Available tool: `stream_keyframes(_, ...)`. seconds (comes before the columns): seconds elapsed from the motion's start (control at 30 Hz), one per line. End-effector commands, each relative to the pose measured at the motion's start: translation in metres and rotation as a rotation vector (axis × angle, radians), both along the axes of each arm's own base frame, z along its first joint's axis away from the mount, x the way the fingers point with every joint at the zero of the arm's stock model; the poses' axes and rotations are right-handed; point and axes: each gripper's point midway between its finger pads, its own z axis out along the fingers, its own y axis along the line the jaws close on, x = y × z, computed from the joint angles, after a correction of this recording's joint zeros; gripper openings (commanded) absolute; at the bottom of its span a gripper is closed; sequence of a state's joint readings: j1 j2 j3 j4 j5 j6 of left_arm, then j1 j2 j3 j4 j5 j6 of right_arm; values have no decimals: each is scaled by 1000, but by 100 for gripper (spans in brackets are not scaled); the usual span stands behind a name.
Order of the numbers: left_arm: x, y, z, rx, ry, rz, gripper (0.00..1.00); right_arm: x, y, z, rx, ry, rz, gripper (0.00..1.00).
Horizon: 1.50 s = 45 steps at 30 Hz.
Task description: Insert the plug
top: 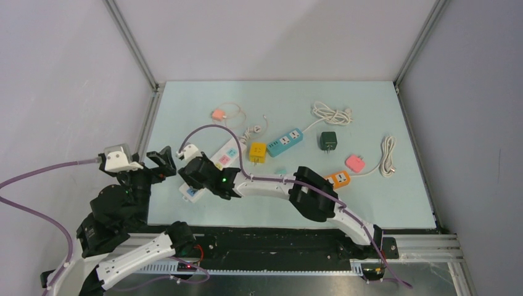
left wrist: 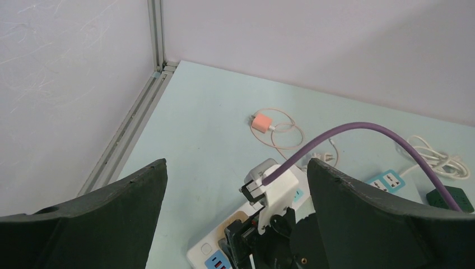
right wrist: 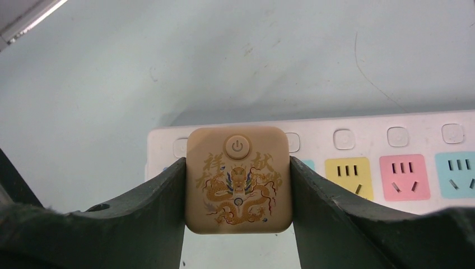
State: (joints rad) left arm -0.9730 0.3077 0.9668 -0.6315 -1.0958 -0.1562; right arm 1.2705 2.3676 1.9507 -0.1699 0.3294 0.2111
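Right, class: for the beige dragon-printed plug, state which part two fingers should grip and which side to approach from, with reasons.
Grip the plug by its two straight, parallel side edges, coming from the printed-face side, as the right gripper does. That leaves the far side free to meet the white power strip.

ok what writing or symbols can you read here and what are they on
"祥" and "献": gold, on the tan plug in the right hand; the characters beneath them are unclear.
Power symbol: on the plug's round button.
White power strip: no text readable.
Blue power strip, top view: too small to read.
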Motion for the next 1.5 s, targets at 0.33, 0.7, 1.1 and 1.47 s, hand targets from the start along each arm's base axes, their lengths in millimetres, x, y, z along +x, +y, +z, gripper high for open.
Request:
stream_keyframes(0.33, 3, -1, 0, 27, 9, 22, 98, -50, -96, -155, -380, 145, -56, 33)
stream_keyframes(0.7, 2, 1, 8, 11, -2, 20, 98, -50, -62, -96, -299, 239, -15, 73)
stream_keyframes(1.1, 1, 0, 22, 4, -13, 11, 98, -42, -45, -6, -121, 283, 48, 96)
stream_keyframes(1.47, -3, 6, 25, -28, -34, 2, 98, -29, -28, 45, -19, 208, 87, 95)
